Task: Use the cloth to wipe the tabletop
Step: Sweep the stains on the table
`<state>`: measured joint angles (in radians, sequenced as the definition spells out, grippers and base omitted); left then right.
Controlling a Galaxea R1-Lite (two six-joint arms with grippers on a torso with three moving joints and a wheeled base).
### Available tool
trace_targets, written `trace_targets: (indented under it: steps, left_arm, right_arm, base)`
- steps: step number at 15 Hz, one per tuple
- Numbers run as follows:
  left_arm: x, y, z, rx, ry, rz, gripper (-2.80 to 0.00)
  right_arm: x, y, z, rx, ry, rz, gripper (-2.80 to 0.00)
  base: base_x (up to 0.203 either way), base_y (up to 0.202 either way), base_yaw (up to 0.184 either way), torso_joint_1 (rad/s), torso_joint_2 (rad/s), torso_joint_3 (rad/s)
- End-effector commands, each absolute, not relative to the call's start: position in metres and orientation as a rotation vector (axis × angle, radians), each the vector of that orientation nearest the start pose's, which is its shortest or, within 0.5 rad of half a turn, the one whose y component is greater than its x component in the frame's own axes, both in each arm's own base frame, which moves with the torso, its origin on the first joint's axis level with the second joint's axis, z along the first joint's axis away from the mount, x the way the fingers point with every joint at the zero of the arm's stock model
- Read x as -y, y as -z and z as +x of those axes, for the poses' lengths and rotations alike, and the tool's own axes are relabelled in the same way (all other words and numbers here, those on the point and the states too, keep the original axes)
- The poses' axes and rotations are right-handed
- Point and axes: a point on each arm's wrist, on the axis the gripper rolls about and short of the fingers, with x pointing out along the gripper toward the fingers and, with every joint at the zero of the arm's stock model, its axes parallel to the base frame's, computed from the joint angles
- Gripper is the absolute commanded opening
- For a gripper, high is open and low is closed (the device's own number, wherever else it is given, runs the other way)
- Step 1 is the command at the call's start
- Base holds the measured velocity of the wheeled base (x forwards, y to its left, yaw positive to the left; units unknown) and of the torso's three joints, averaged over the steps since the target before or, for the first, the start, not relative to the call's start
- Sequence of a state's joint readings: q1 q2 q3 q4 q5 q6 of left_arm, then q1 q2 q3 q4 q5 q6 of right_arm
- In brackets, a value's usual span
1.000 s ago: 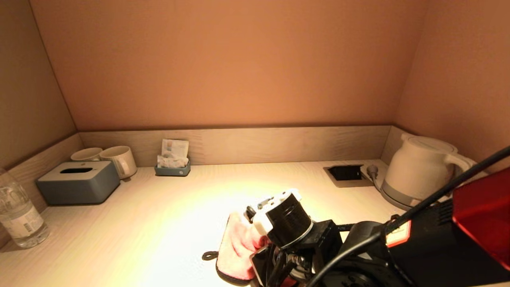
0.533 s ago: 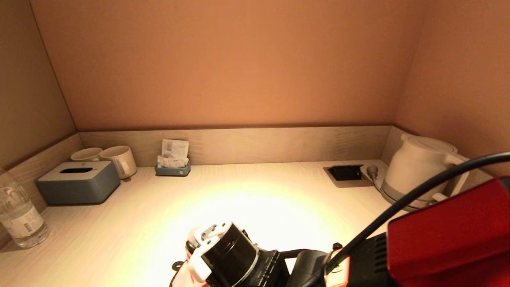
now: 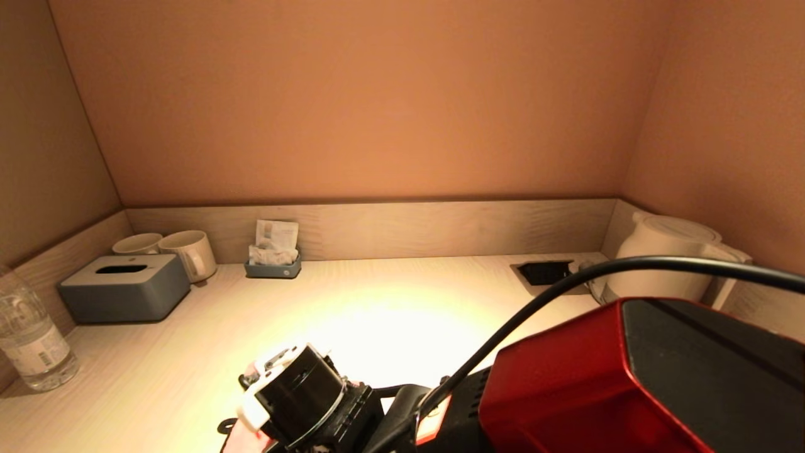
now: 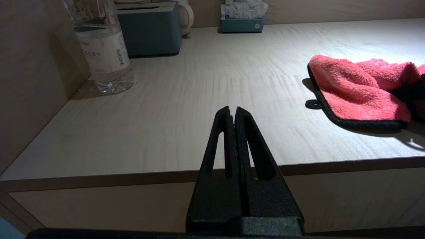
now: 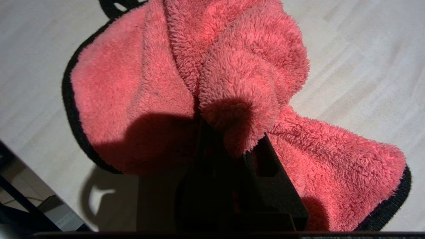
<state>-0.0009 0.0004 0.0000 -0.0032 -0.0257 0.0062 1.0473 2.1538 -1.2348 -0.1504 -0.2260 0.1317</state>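
Note:
A pink fluffy cloth with a black hem [image 5: 232, 66] lies bunched on the pale wooden tabletop [image 3: 377, 302] near its front edge. Only a sliver of the cloth [image 3: 234, 440] shows in the head view, under my right wrist. My right gripper [image 5: 225, 132] is shut on a fold of the cloth and holds it against the tabletop. The cloth also shows in the left wrist view [image 4: 358, 89]. My left gripper [image 4: 232, 111] is shut and empty, parked in front of the table's front edge, left of the cloth.
A water bottle [image 3: 28, 340] stands at the front left. A grey tissue box [image 3: 122, 286], two cups [image 3: 188, 251] and a sachet holder [image 3: 272, 261] line the back left. A white kettle [image 3: 666, 258] and a socket recess [image 3: 546, 274] sit at the back right. Walls close three sides.
My right arm has swept the cloth leftward along the front of the tabletop, from right of centre to left of centre. The left arm has not moved.

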Motion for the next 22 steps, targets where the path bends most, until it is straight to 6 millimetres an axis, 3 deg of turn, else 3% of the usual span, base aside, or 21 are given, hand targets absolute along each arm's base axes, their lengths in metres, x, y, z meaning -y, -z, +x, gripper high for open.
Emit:
trace_targets:
  steps: [1, 3, 5, 9, 12, 14, 22]
  left_arm:
    - [0.001, -0.076, -0.023, 0.003, 0.027, 0.008, -2.80]
    - [0.001, -0.076, -0.023, 0.002, 0.026, 0.006, -2.80]
    - [0.001, -0.076, -0.023, 0.002, 0.027, 0.006, -2.80]
    - [0.001, -0.076, -0.023, 0.003, 0.028, 0.006, -2.80]
    - [0.001, -0.076, -0.023, 0.003, 0.026, 0.006, -2.80]
    - [0.001, -0.076, -0.023, 0.002, 0.027, 0.006, -2.80]
    - [0.001, -0.076, -0.023, 0.002, 0.026, 0.007, -2.80]
  right_arm:
    - [-0.337, -0.077, 0.219, -0.714, -0.683, -0.356, -2.80]
    - [-0.296, -0.074, 0.245, -0.761, -0.570, -0.332, -2.80]
    - [-0.268, -0.078, 0.251, -0.772, -0.512, -0.309, -2.80]
    - [-0.215, -0.098, 0.231, -0.753, -0.458, -0.276, -2.80]
    - [-0.192, -0.118, 0.212, -0.712, -0.453, -0.248, -2.80]
    - [-0.194, -0.120, 0.205, -0.704, -0.478, -0.254, -2.80]
    - [-0.306, -0.084, 0.203, -0.702, -0.681, -0.347, -2.80]
  base:
    - [0.000, 0.000, 0.000, 0.000, 0.00, 0.000]
    - [0.000, 0.000, 0.000, 0.000, 0.00, 0.000]
    - [0.000, 0.000, 0.000, 0.000, 0.00, 0.000]
    - [0.000, 0.000, 0.000, 0.000, 0.00, 0.000]
    - [0.000, 0.000, 0.000, 0.000, 0.00, 0.000]
    - [0.000, 0.000, 0.000, 0.000, 0.00, 0.000]
    - [0.000, 0.000, 0.000, 0.000, 0.00, 0.000]
